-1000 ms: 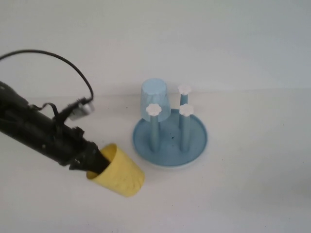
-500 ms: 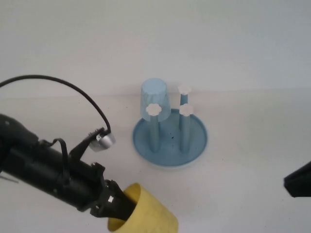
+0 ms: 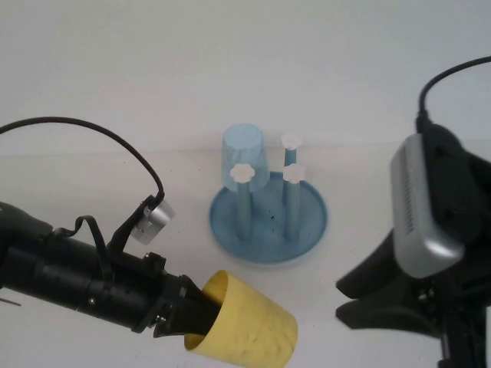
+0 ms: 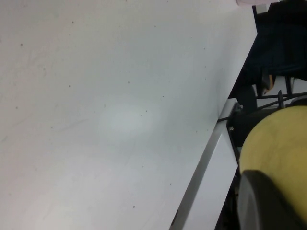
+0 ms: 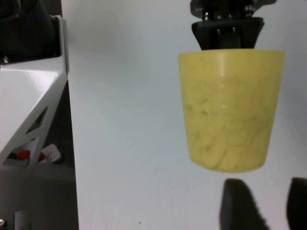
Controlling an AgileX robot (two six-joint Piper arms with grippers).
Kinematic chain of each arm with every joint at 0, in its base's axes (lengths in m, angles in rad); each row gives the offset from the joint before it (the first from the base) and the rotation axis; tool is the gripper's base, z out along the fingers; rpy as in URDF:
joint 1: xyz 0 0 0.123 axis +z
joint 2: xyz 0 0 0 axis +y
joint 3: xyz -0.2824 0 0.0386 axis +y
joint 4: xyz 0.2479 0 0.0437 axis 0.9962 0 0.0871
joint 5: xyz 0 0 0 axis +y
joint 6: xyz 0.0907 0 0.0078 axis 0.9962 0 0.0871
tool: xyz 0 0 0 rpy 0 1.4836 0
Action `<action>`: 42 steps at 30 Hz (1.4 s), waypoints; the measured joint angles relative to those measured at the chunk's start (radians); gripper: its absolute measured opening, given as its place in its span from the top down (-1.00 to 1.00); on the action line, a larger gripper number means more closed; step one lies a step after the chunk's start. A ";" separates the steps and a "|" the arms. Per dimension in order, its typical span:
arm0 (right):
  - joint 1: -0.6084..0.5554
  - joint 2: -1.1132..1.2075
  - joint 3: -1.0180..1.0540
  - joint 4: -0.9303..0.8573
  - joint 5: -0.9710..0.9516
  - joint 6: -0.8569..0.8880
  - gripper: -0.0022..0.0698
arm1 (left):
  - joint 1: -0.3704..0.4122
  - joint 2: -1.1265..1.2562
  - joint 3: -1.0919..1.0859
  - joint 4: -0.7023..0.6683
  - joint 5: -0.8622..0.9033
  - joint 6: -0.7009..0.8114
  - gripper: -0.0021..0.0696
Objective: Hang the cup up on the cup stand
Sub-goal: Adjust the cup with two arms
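Observation:
The yellow cup (image 3: 249, 326) hangs on its side above the near table, mouth toward my left gripper (image 3: 198, 313), which is shut on its rim. The left wrist view shows the cup (image 4: 278, 148) pressed against one dark finger (image 4: 264, 201). My right gripper (image 3: 339, 300) sits just right of the cup's bottom, pointing at it. In the right wrist view that gripper (image 5: 268, 206) stands open just short of the cup (image 5: 230, 110), with nothing between its fingers. The blue cup stand (image 3: 307, 222) stands mid-table, its white-capped pegs upright.
A light blue cup (image 3: 244, 157) sits upside down over the stand's back-left peg. The right arm's grey wrist housing (image 3: 418, 207) fills the right side of the high view. A white bracket (image 5: 33, 110) lies past the table edge.
The left arm has carried the yellow cup toward the near edge and slightly right. The right arm has come in from the right, and its fingers have parted.

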 joint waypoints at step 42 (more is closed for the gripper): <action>0.185 0.352 -0.009 0.009 -0.209 -0.083 -0.81 | -0.042 -0.002 -0.075 0.059 0.008 -0.049 0.94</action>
